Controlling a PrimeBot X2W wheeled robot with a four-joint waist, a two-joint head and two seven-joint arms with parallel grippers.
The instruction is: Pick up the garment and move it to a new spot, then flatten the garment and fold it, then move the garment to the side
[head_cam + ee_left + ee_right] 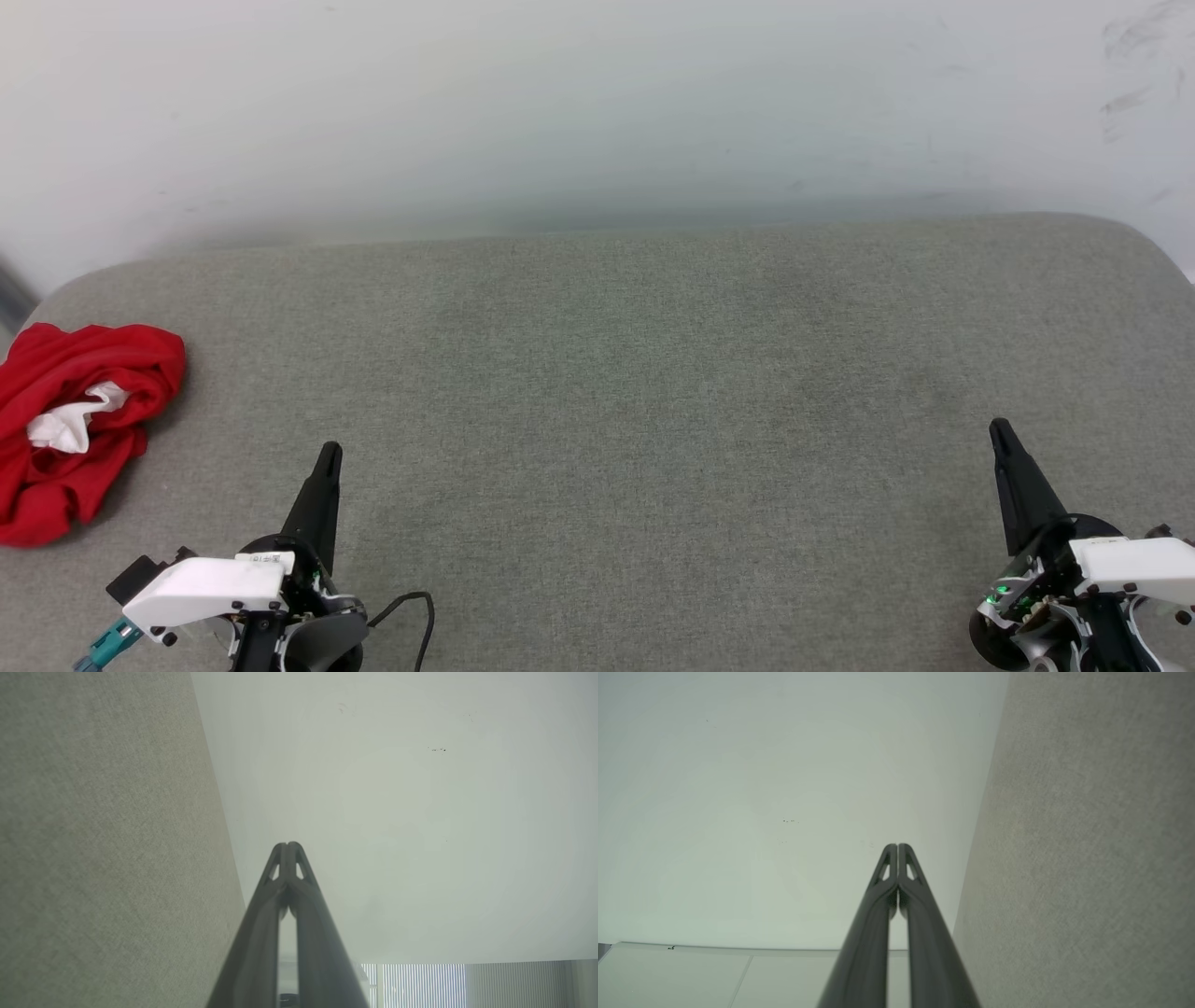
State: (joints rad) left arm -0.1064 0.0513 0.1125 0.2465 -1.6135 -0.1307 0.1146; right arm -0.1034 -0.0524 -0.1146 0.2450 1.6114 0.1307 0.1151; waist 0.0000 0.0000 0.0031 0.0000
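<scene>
Evidently the pickup is not yet begun: the garment (79, 425) lies crumpled at the left edge of the grey fabric surface (653, 373). The left gripper (329, 453) and right gripper (997, 429) are clenched and empty; the left should open and reach over to it.

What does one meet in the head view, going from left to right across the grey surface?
crumpled red garment → left gripper → right gripper

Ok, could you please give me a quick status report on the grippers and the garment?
Both shut, empty: left gripper, right gripper. Red garment crumpled at left edge of grey surface, untouched. Nothing between it and left gripper.
</scene>
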